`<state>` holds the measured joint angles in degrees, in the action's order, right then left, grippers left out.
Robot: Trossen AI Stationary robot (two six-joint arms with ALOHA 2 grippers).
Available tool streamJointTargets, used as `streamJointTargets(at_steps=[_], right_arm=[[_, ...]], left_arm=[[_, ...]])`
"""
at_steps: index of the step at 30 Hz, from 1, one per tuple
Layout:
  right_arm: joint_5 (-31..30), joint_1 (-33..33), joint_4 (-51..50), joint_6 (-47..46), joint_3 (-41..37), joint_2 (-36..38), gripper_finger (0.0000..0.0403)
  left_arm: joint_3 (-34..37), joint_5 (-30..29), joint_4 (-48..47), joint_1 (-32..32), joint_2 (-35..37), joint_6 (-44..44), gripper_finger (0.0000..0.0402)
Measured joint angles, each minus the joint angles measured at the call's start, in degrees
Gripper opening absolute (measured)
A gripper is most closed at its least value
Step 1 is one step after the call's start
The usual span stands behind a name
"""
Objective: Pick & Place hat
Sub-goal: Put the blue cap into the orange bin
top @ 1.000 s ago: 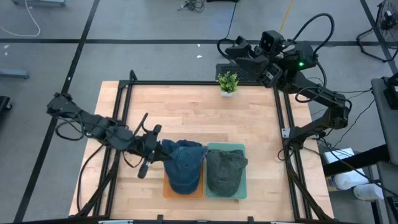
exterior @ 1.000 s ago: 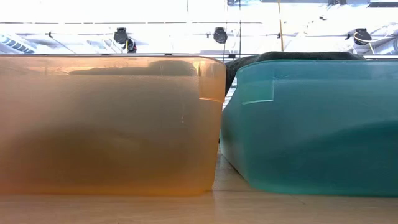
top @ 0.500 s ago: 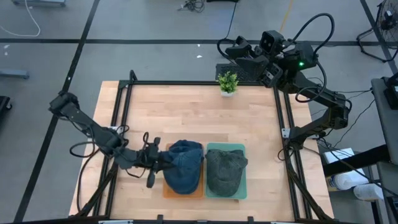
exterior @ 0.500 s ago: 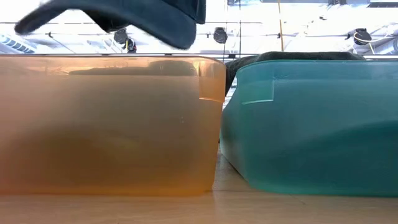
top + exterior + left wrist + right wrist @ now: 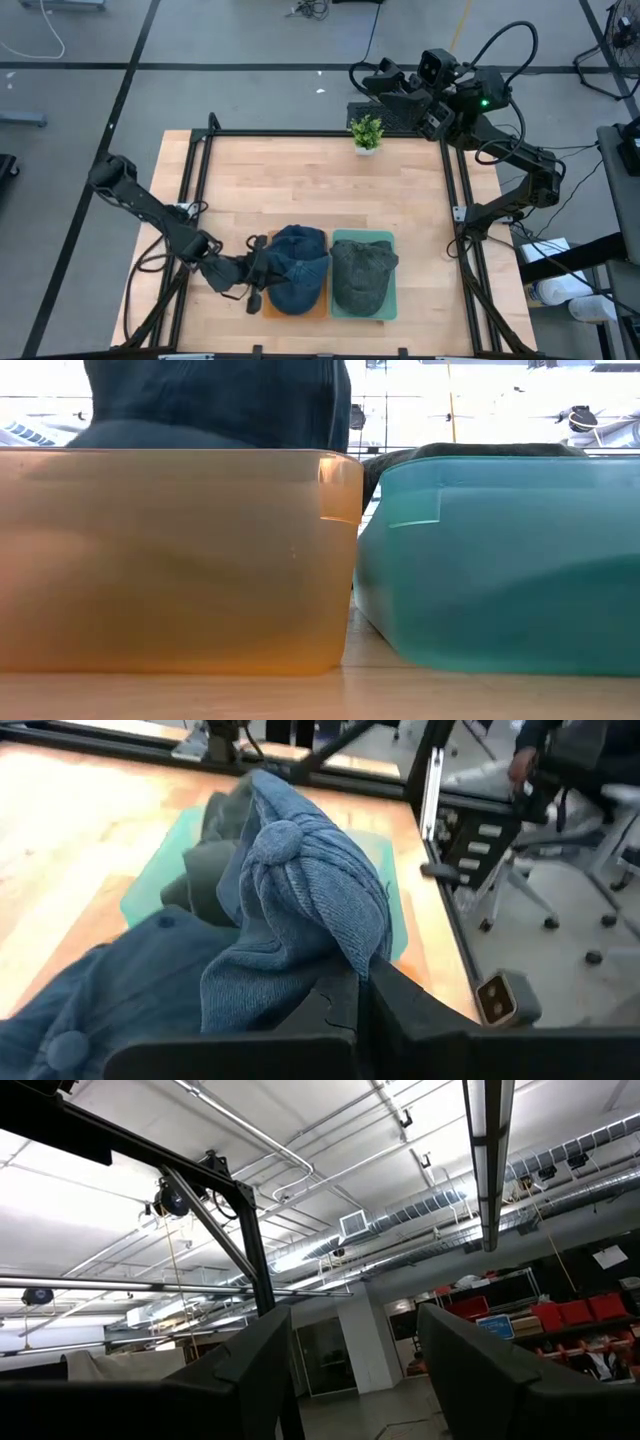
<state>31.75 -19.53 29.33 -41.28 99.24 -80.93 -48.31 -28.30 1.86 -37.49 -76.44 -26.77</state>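
Your left claw (image 5: 258,274) is pinched tight on a blue hat (image 5: 298,265), right at its 9 o'clock edge, and the hat sits over the orange bin (image 5: 180,560). Your right claw (image 5: 362,76) waits at 1 o'clock off the worktop (image 5: 300,180), fingers apart, holding nothing. You have three hats, this blue one, another blue one in the orange bin and a grey hat (image 5: 362,275) in the teal bin (image 5: 500,560), two bins and one little plant (image 5: 366,131)
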Motion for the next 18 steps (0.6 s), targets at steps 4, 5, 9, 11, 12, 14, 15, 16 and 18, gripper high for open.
streamJointTargets(at_steps=[4,5,9,11,12,14,15,16,18], right_arm=[[0.0,0.0,0.0,0.0,0.0,0.0,0.0206],[0.0,0.0,0.0,0.0,0.0,0.0,0.0206],[0.0,0.0,0.0,0.0,0.0,0.0,0.0208],[0.0,0.0,0.0,0.0,0.0,0.0,0.0206],[0.0,0.0,0.0,0.0,0.0,0.0,0.0206],[0.0,0.0,0.0,0.0,0.0,0.0,0.0206],[0.0,0.0,0.0,0.0,0.0,0.0,0.0206],[0.0,0.0,0.0,0.0,0.0,0.0,0.0207],[0.0,0.0,0.0,0.0,0.0,0.0,0.0208]], left_arm=[[1.3,1.7,1.2,-0.1,-1.7,1.3,0.0000],[2.6,2.0,2.8,-0.1,-1.9,0.8,0.0000],[9.3,1.0,12.9,-0.1,-2.2,-0.5,0.0000],[12.1,-0.2,18.5,-0.1,-2.2,-0.3,0.0000],[13.4,-0.6,20.2,-0.1,-2.2,-0.4,0.0000],[15.5,-0.7,21.4,0.0,-2.1,-2.1,0.0000],[16.4,-0.8,21.5,0.1,-2.2,-3.7,0.0000],[17.0,-0.9,21.5,0.1,-2.2,-5.0,0.0000],[17.9,-1.7,21.5,0.1,-2.1,-7.3,0.0000]])
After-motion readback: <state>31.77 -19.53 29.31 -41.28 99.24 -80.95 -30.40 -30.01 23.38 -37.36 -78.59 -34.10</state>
